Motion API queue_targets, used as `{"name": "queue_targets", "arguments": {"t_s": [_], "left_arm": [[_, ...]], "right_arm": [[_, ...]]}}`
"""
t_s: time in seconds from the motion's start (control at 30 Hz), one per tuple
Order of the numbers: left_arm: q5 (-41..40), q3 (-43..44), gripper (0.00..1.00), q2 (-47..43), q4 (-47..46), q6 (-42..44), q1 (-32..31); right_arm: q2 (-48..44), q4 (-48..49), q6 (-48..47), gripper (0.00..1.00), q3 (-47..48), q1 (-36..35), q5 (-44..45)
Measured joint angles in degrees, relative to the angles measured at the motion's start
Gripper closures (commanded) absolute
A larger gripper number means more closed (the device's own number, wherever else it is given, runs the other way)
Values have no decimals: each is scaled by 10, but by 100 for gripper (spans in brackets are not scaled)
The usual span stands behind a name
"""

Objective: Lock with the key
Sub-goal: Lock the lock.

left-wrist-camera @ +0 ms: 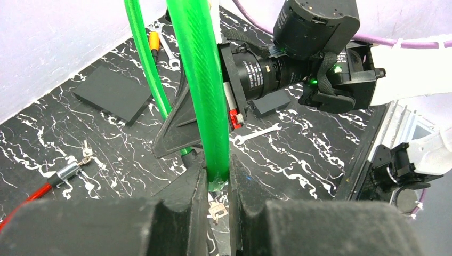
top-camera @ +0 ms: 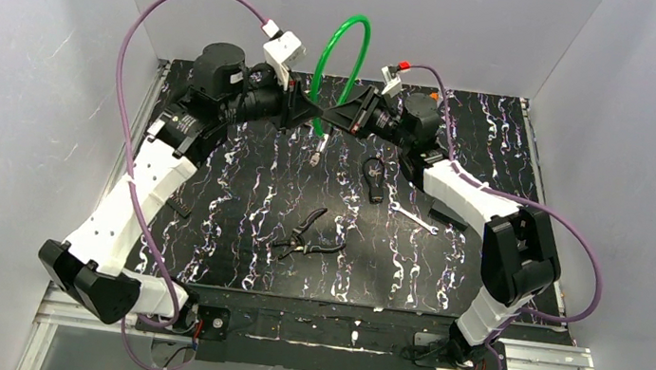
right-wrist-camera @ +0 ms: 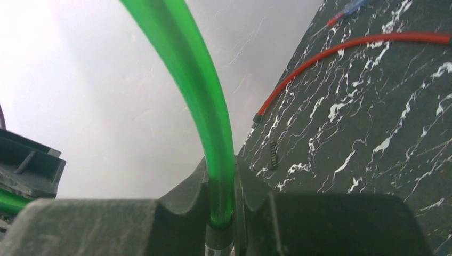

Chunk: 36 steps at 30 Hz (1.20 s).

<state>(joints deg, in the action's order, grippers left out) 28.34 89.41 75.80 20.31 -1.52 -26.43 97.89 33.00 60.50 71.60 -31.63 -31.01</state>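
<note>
Left gripper [top-camera: 308, 109]: jaws clamped on one end of green cable lock [top-camera: 349, 35]. Right gripper [top-camera: 341, 115]: jaws clamped on other end. Loop arches up at 12 o'clock of counter [top-camera: 238, 183], ends held together, likely for locking. Key [top-camera: 318, 153] hangs below junction. Counter black, white-veined; pliers [top-camera: 306, 238] at 6 o'clock, wrench [top-camera: 415, 219] at 3 o'clock. White walls [top-camera: 34, 60] enclose.

The left arm [top-camera: 137, 189] and right arm [top-camera: 475, 200] reach toward the tabletop's far edge and bend inward. The left gripper [top-camera: 307, 109] and right gripper [top-camera: 333, 114] face each other, fingertips nearly touching, each clamped on the green cable [top-camera: 350, 25].
</note>
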Motion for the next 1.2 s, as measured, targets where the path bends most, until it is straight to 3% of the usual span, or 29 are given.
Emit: {"name": "queue_targets", "arguments": {"t_s": [0.4, 0.5, 0.63, 0.87, 1.2], "left_arm": [[-28, -90, 98, -14, -50, 21, -15], [-27, -93, 85, -14, -60, 21, -18], [-23, -93, 75, -14, -68, 16, -27], [-32, -90, 68, -11, -24, -2, -30], [-40, -66, 30, -11, 12, -10, -24]], "right_arm": [[23, 43, 111, 99, -49, 7, 19], [24, 47, 111, 99, -49, 8, 22], [24, 58, 112, 99, -49, 8, 17], [18, 114, 121, 99, -49, 6, -2], [14, 136, 113, 99, -49, 6, -13]]}}
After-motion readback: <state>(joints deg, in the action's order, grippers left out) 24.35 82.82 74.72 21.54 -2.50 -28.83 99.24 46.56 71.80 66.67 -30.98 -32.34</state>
